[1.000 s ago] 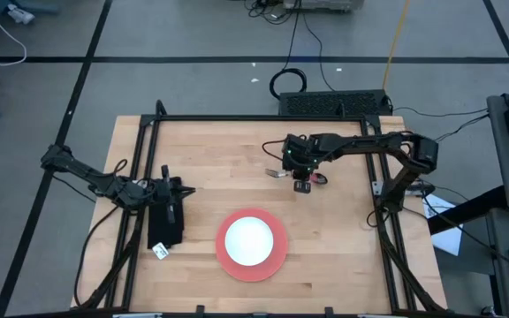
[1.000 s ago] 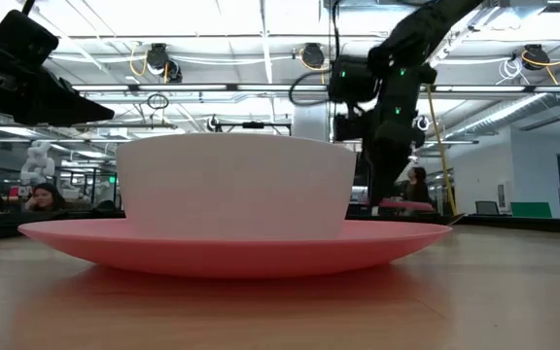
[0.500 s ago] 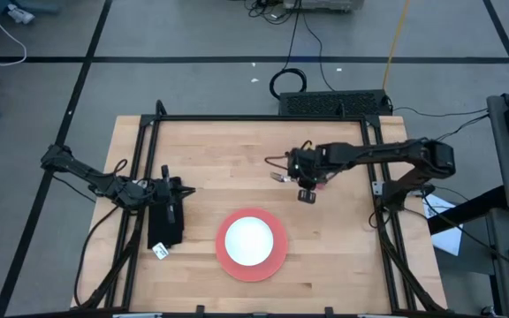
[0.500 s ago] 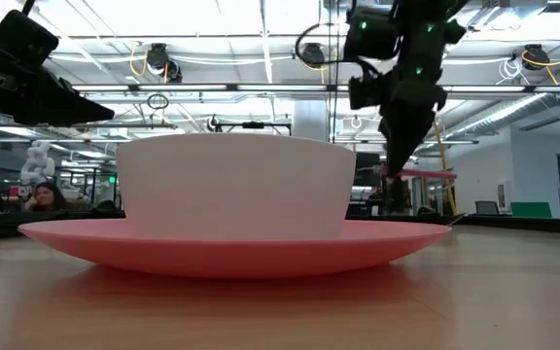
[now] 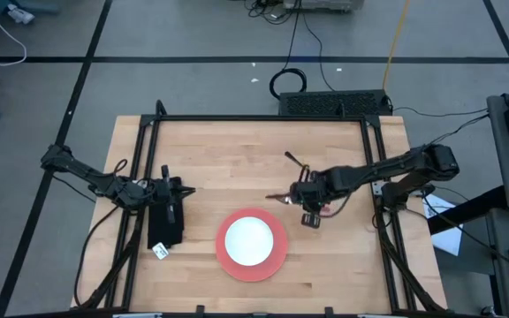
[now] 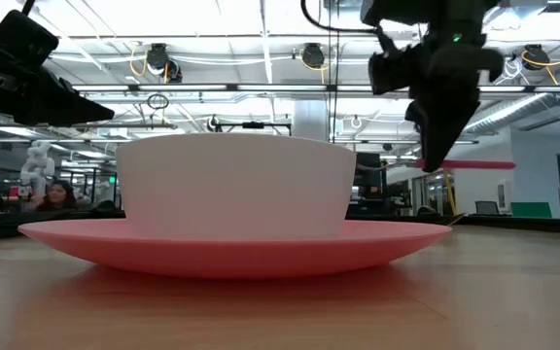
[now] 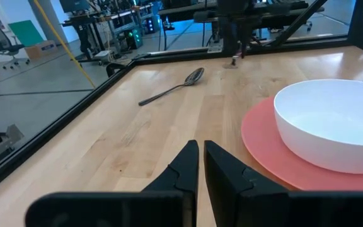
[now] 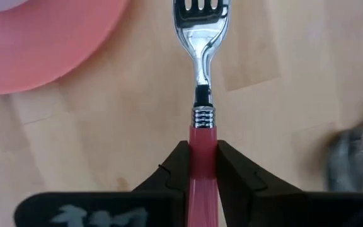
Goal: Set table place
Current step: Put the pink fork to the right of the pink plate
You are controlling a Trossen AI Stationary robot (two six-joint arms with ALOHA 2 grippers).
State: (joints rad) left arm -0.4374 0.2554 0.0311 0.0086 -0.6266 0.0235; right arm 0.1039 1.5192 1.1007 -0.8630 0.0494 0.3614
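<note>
On the light-wood table (image 5: pixel 219 150), a white bowl (image 5: pixel 251 239) sits on a pink plate (image 5: pixel 228 261) near the front edge. A metal spoon (image 5: pixel 294 161) lies flat farther back; it also shows in the left wrist view (image 7: pixel 172 89). My right gripper (image 5: pixel 307 196) hovers just right of the plate, shut on a fork (image 8: pixel 200 38) with a pink handle and a metal head. My left gripper (image 7: pixel 200 157) is shut and empty, low over the table's left side, left of the plate (image 7: pixel 263 139). My right gripper pinches the fork's pink handle (image 8: pixel 202 135) between its two fingers, close to the metal collar below the head. The fingers come from above, pointing down. The fork is lifted clear of the table and lies level, as its handle (image 6: pixel 474 165) shows in the low view.
Black frame rails (image 5: pixel 263 117) run along the table's far, left and right sides. A black cable coil (image 5: pixel 288 84) and a black box lie on the floor beyond the far edge. Bare wood lies to the right of the plate (image 5: pixel 343 256).
My right gripper has carried the fork from beside the spoon toward the table's near edge, to a spot just right of the plate, and has risen; the fork stays level and is now higher above the table. The spoon has stayed where it was.
</note>
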